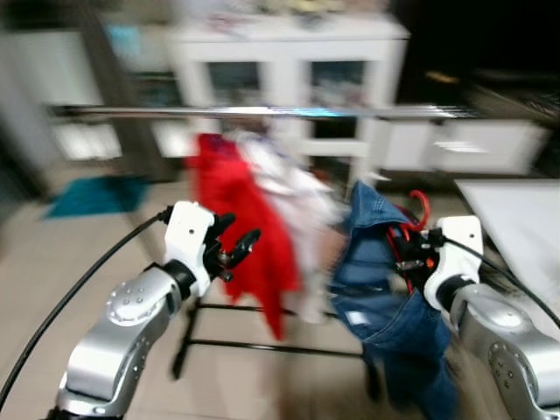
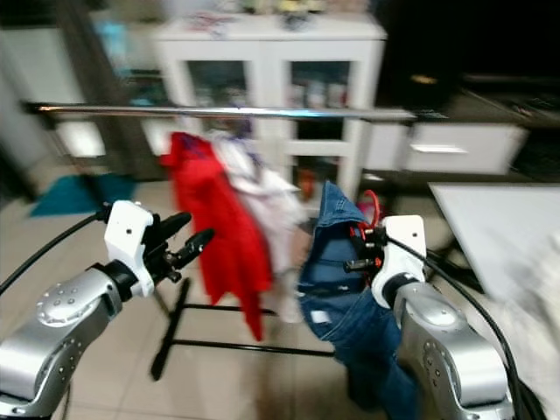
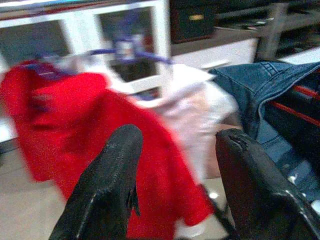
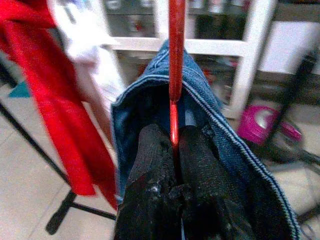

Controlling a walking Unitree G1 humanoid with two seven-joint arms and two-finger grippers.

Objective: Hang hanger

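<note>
Though motion blur softened both eye views, we noted a thin red hanger [image 4: 176, 55] draped with stitched blue denim [image 4: 240, 165], pinched between the right gripper's [image 4: 176, 142] closed black fingers below the shiny metal rail [image 1: 262, 112]. The left gripper [image 3: 177, 170] hovered wide open, empty, before a hanging red garment [image 1: 232, 227]. The hanger's hook stayed visible.

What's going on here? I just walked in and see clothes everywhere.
The robot stands before a metal clothes rail holding a blue denim garment on a red plastic hanger. Its right gripper is shut on the hanger's stem, below the rail, so the hanger is not yet hung. The left gripper is open and holds nothing, raised near a red garment and a white garment already hanging on the rail. The head views are blurred.
</note>
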